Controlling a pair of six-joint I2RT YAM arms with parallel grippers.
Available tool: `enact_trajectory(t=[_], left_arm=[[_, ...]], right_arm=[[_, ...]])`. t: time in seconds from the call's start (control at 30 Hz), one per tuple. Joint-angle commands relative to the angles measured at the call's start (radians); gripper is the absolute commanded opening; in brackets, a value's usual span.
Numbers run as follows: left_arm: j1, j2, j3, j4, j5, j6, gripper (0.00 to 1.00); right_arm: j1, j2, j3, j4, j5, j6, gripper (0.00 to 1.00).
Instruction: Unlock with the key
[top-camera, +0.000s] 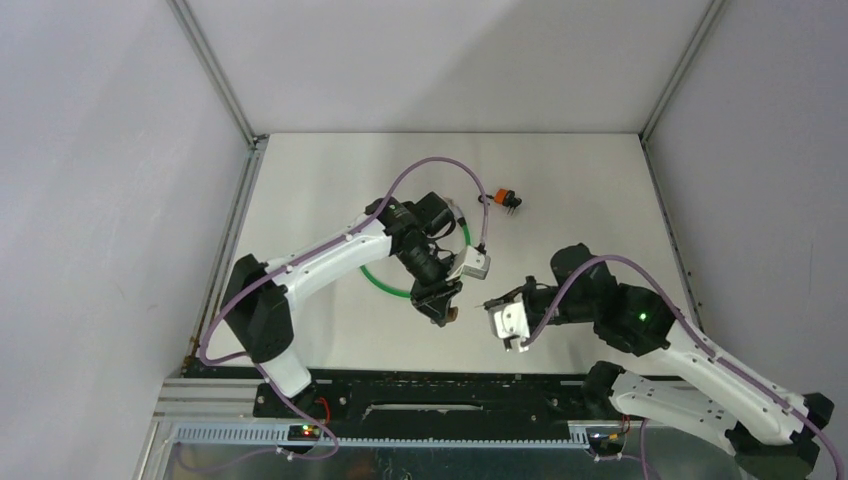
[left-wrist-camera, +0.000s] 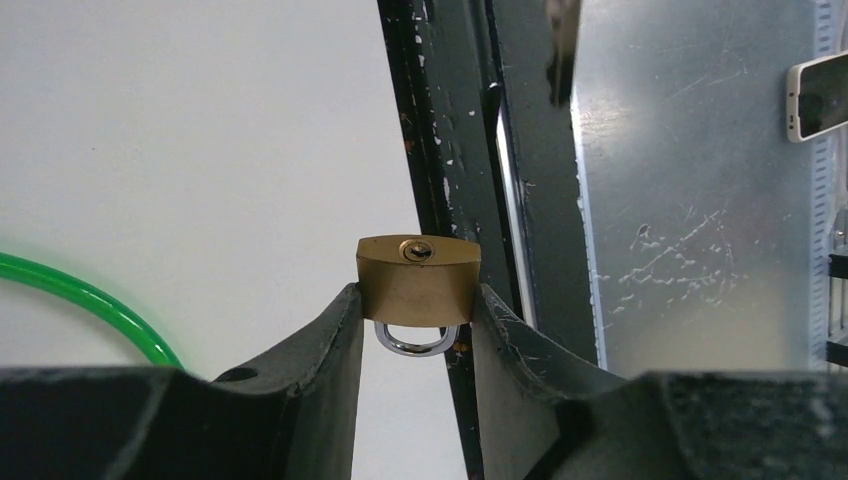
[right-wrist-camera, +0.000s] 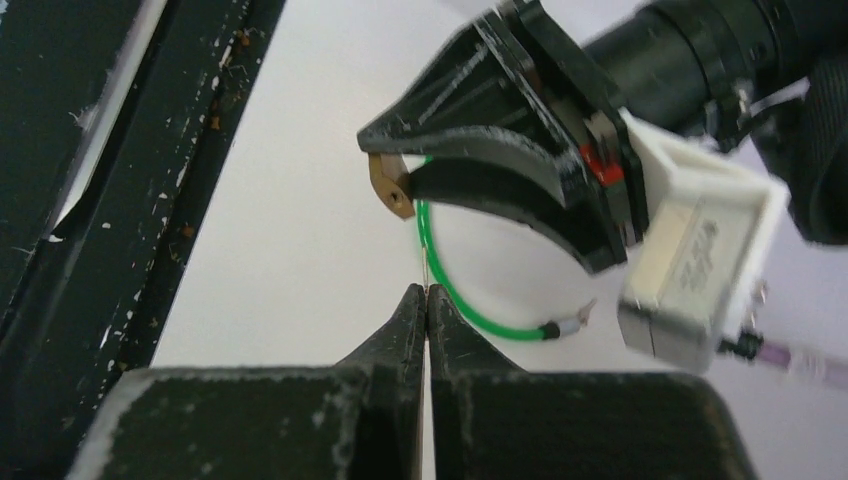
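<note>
**Right tool** (right-wrist-camera: 427, 298) — jaws pressed fully together. A thin blade shows edge-on between the tips and is judged to be the key (right-wrist-camera: 426, 270).

**Left tool** (left-wrist-camera: 415, 300) — jaws part open and clamped on the two flanks of the brass padlock (left-wrist-camera: 418, 282), which hangs clear of the tabletop (top-camera: 330, 180). The keyhole (left-wrist-camera: 416, 251) is on the face turned away from the wrist. The shackle (left-wrist-camera: 414, 344) sits back between the fingers and appears closed.

**Risk.**
- The key is held by a narrow pinch, so an off-axis approach would likely skew the blade in the jaws or make it slip rather than seat.
- The padlock is gripped only by its smooth sides, so a hard push on the keyhole face could drive it back into the left tool or twist it.
- Turning the key against so light a hold might rotate the whole lock instead of the cylinder.

**Relation.** From the right wrist, the padlock lies ahead of the key tip and to its left. It is apart from the tip and not yet in line with it. Whether the keyhole squarely faces the blade cannot be told.

**Beyond both.** A green cable (top-camera: 383, 281) loops on the tabletop, and farther off lies a small orange-and-black piece (top-camera: 505, 200).
</note>
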Motion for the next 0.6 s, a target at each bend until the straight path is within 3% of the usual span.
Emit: enact_trajectory(t=[0.0, 0.57], left_arm=[[-0.011, -0.018, 0.060, -0.028, 0.065, -0.005, 0.00], [-0.062, -0.047, 0.045, 0.000, 0.072, -0.030, 0.00]], right_arm=[[0.104, 0.041, -0.002, 0.095, 0.098, -0.042, 0.00], [0.229, 0.081, -0.078, 0.162, 0.189, -0.048, 0.00]])
